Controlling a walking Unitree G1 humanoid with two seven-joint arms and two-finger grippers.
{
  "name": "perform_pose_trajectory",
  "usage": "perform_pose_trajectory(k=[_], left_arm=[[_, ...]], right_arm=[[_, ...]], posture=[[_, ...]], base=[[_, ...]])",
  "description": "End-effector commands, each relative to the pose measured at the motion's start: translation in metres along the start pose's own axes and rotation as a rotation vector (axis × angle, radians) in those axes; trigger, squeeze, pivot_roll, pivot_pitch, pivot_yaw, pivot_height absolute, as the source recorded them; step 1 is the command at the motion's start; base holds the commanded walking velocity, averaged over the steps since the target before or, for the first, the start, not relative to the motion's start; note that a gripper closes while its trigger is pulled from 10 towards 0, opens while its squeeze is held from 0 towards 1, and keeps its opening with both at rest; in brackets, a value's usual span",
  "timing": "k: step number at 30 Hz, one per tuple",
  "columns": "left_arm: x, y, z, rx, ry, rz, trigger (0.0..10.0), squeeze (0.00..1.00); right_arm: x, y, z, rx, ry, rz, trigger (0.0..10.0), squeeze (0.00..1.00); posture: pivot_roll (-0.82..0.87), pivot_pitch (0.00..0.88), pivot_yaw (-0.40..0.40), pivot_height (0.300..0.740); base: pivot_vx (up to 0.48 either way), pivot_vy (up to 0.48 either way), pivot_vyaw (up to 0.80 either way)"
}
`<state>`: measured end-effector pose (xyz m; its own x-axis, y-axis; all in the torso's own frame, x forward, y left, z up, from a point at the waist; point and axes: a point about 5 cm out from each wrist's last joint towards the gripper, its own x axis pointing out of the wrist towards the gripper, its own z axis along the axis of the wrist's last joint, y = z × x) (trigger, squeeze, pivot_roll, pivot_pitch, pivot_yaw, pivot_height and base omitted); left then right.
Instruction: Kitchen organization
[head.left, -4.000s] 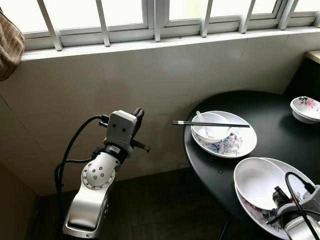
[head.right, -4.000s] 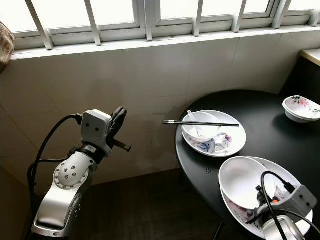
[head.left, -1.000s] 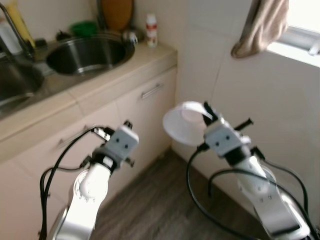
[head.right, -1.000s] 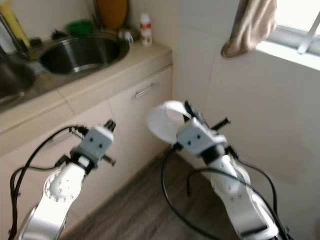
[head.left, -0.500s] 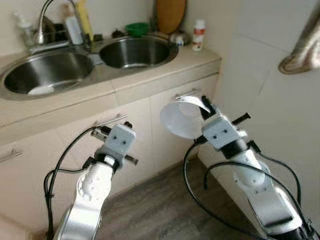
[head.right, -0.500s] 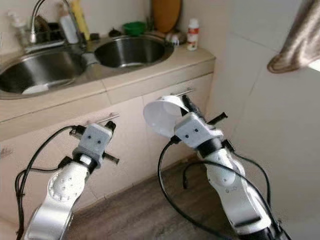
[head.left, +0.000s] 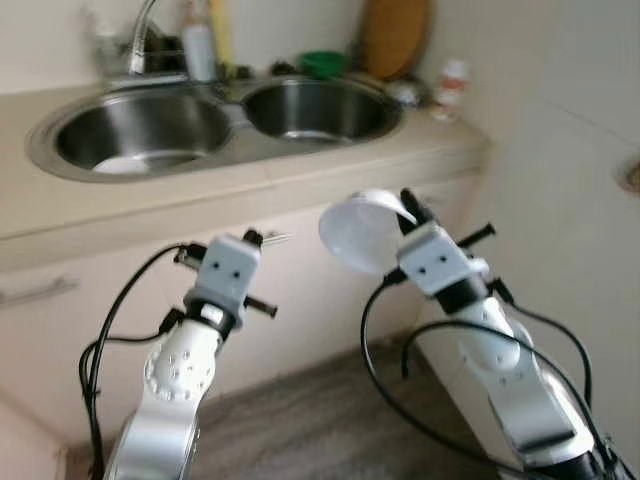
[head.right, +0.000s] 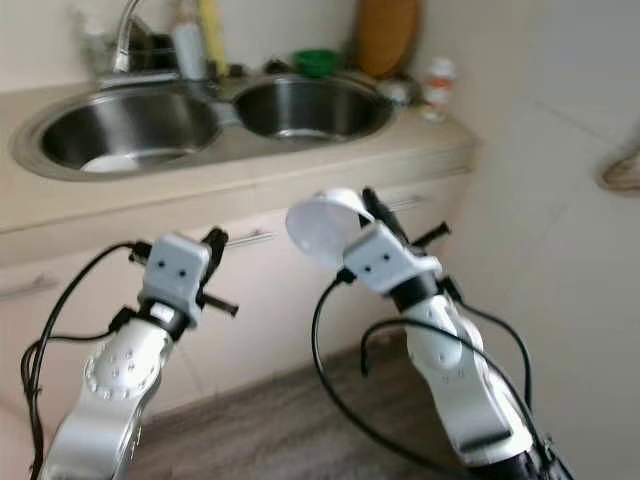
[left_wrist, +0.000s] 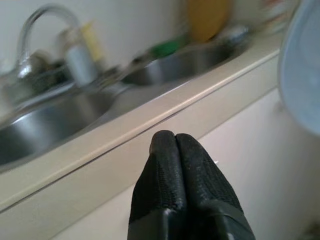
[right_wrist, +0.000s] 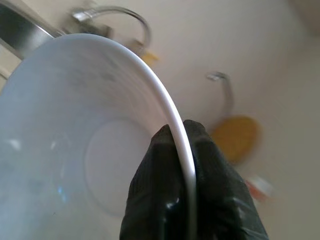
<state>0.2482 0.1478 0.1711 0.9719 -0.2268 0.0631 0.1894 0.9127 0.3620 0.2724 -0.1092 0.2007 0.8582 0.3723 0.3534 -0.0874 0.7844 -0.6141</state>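
White bowl (head.left: 362, 232) rides on edge in the right gripper (head.left: 408, 212), fingers pinched over its rim, below and short of the counter's front edge (head.left: 300, 190); the right sink basin (head.left: 320, 110) lies ahead and above, nearer this arm. Left gripper (left_wrist: 175, 145) is closed, empty.

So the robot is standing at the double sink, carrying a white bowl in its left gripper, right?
Not quite: the white bowl is in the right gripper, pinched by its rim, as the right wrist view shows. The left gripper is shut and empty. It does face the double sink.
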Motion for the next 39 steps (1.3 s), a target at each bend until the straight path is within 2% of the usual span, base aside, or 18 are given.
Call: perform_pose_trajectory(k=[1, 15, 18, 24, 29, 32, 39], left_arm=[[0.002, -0.003, 0.005, -0.011, -0.024, -0.014, 10.0, 0.00], [0.004, -0.004, 0.007, -0.019, -0.043, -0.019, 10.0, 0.00], [0.005, -0.005, 0.007, -0.020, -0.043, -0.023, 10.0, 0.00], [0.005, -0.007, 0.011, -0.031, -0.067, -0.025, 10.0, 0.00], [0.006, -0.009, 0.012, -0.033, -0.074, -0.032, 10.0, 0.00], [0.006, -0.009, 0.012, -0.035, -0.077, -0.032, 10.0, 0.00], [0.007, -0.009, 0.013, -0.047, -0.090, -0.026, 10.0, 0.00]], right_arm=[[-0.003, -0.006, -0.006, -0.012, 0.026, -0.021, 10.0, 0.00], [0.007, -0.024, -0.006, 0.030, 0.047, -0.107, 10.0, 0.00], [0.010, -0.024, -0.005, -0.006, 0.043, -0.104, 10.0, 0.00], [0.010, -0.024, -0.005, 0.013, 0.049, -0.112, 10.0, 0.00], [0.012, -0.031, -0.006, 0.045, 0.056, -0.156, 10.0, 0.00], [0.013, -0.037, -0.008, 0.067, 0.067, -0.186, 10.0, 0.00], [0.019, -0.048, -0.014, 0.049, 0.094, -0.221, 10.0, 0.00]], posture=[[0.13, 0.000, -0.049, 0.740], [0.13, 0.000, -0.051, 0.740], [0.13, 0.000, -0.051, 0.740], [0.13, 0.000, -0.052, 0.740], [0.13, 0.000, -0.051, 0.740], [0.13, 0.000, -0.051, 0.740], [0.13, 0.000, -0.053, 0.740]], base=[[0.465, 0.000, 0.80], [0.466, 0.000, 0.00], [0.380, 0.000, 0.80], [0.000, 0.000, 0.80], [0.000, 0.000, 0.75], [0.000, 0.000, 0.00], [0.000, 0.000, 0.00]])
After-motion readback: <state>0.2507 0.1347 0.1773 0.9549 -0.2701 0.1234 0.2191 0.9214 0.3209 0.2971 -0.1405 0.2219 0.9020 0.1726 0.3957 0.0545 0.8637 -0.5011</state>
